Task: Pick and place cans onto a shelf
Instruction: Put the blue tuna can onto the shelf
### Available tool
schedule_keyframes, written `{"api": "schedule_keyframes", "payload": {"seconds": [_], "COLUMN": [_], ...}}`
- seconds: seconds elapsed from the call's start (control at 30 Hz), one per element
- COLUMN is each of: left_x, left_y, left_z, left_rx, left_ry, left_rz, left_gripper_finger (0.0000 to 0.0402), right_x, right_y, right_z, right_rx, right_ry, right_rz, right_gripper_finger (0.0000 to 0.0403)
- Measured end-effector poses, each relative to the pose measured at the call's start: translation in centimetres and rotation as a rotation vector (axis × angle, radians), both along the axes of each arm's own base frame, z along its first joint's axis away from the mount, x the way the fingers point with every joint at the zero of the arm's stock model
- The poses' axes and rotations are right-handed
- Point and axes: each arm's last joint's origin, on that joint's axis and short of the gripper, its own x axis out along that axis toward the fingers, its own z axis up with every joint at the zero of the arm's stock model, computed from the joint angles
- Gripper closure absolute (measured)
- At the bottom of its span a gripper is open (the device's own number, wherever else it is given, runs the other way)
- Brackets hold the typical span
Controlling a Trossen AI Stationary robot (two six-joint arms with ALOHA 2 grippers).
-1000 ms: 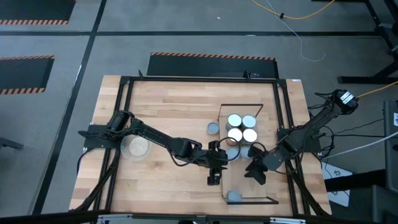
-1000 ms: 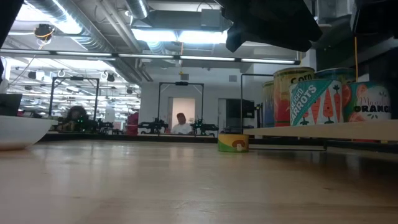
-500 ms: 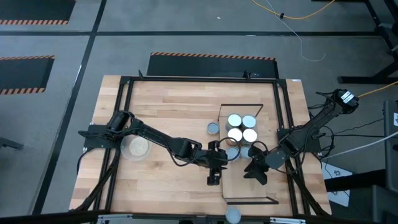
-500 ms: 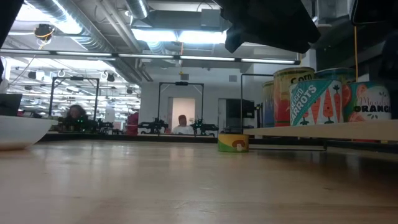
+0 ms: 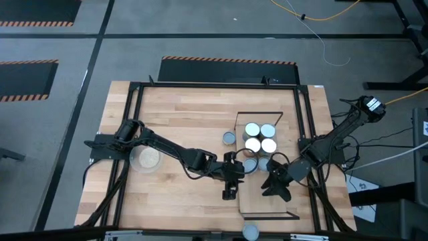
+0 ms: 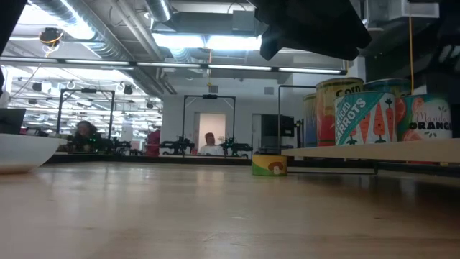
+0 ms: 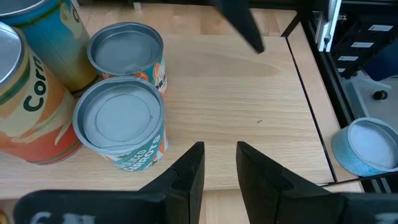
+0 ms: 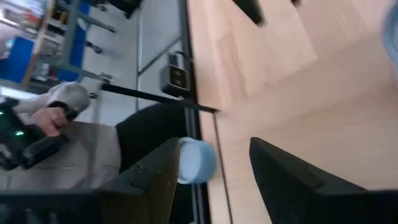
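Note:
The light-wood shelf (image 5: pixel 267 202) lies on the table's right half. Several cans stand on its far part (image 5: pixel 260 137); in the left wrist view a carrots can (image 7: pixel 121 124) and an orange can (image 7: pixel 127 53) stand nearest. One small can (image 5: pixel 229 137) stands on the table left of the shelf. Another blue-grey-topped can (image 5: pixel 251 231) is past the table's near edge, also in the right wrist view (image 8: pixel 196 160). My left gripper (image 5: pixel 239 177) is open and empty at the shelf's left edge. My right gripper (image 5: pixel 273 189) is open and empty over the shelf's middle.
A white round bowl (image 5: pixel 147 158) sits at the table's left, under my left arm. A black metal frame (image 5: pixel 134 134) runs around the tabletop. A person (image 8: pixel 56 134) sits just beyond the table's near edge. The shelf's near half is bare board.
The blue-grey-topped can that stood on the shelf's near end has gone off the shelf and past the table's near edge. My right gripper has shifted slightly toward the near edge.

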Motion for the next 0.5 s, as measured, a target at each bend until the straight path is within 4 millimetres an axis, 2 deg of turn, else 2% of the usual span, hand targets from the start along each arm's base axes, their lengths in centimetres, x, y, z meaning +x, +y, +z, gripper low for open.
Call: {"api": "schedule_keyframes", "payload": {"seconds": [0.2, 0.5], "left_x": [0.0, -0.2], "left_y": [0.2, 0.6], "left_z": [0.1, 1.0], "left_rx": [0.006, 0.012], "left_ry": [-0.005, -0.017], "left_rz": [0.011, 0.018], "left_gripper_finger": [0.0315, 0.0316], "right_x": [-0.4, -1.6], "right_y": [-0.3, -1.4], "right_z": [1.5, 5.0], "right_rx": [0.022, 0.070], "right_ry": [-0.104, -0.354], "right_rz": [0.044, 0.044], "right_gripper_finger": [0.0202, 0.0202]}}
